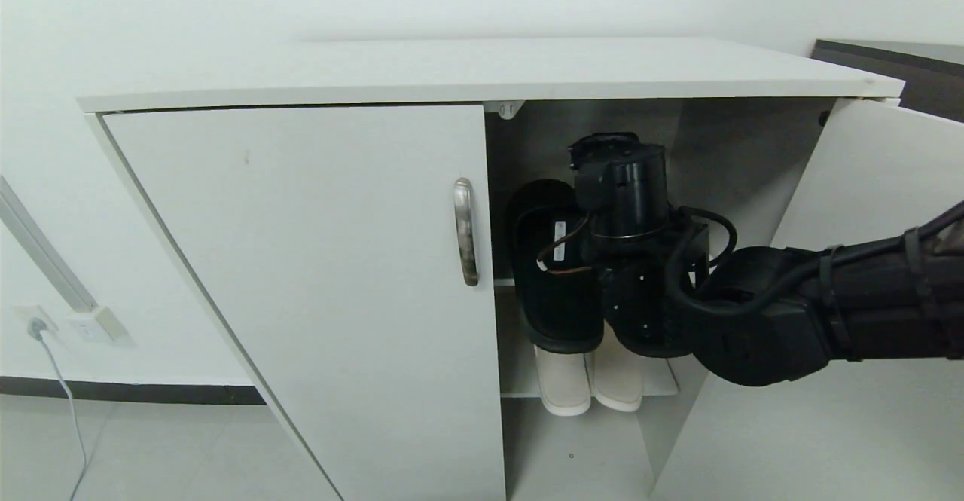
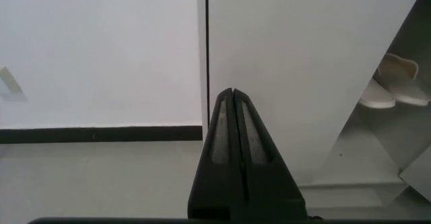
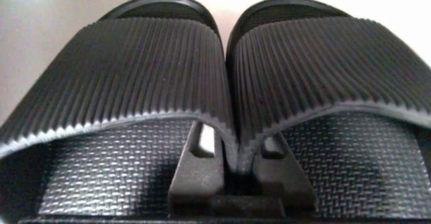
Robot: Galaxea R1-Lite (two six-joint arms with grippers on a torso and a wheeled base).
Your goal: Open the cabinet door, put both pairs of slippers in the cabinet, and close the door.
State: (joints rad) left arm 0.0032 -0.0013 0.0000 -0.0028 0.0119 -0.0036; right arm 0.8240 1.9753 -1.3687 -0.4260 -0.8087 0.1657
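At centre frame, inside the open cabinet (image 1: pixel 467 71), black slippers (image 1: pixel 544 297) are pinched at adjoining straps by right gripper (image 3: pixel 232 160) jaws, above white slippers (image 1: pixel 591 380). Light, rubbery, flexible; straps are judged the best hold. Left gripper (image 2: pixel 232 116) jaws are pressed together.

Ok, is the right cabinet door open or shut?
Open. The right door is swung outward, showing white slippers on the shelf and the black slippers pinched in the right gripper.

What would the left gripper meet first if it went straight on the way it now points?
Most likely the closed cabinet door, near its outer edge: the shut left gripper points at that white panel, though depth is unclear.
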